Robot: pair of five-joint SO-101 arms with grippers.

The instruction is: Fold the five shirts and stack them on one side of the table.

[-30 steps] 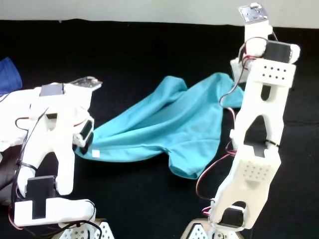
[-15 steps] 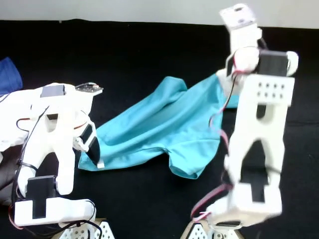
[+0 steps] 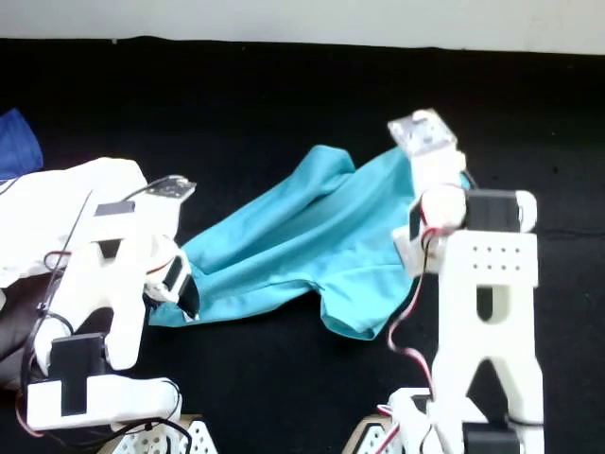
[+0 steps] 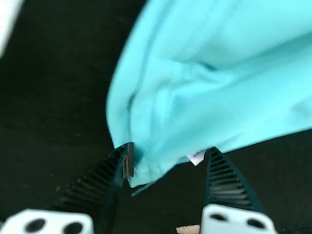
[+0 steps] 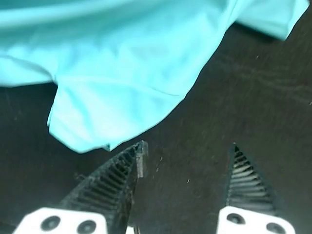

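teal shirt (image 3: 312,236) is looking limp, light; left gripper (image 4: 168,161), spread, is straddling its corner; right gripper (image 5: 187,156), spread, is hovering by the sleeve (image 5: 97,117). pinch hems.

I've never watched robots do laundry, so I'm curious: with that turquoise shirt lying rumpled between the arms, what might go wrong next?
The left pincer stands open around just the bunched corner of the turquoise shirt; closing there, it may catch one layer or slip off. The right pincer is open over bare table, beside the shirt's edge, so it could close on nothing.
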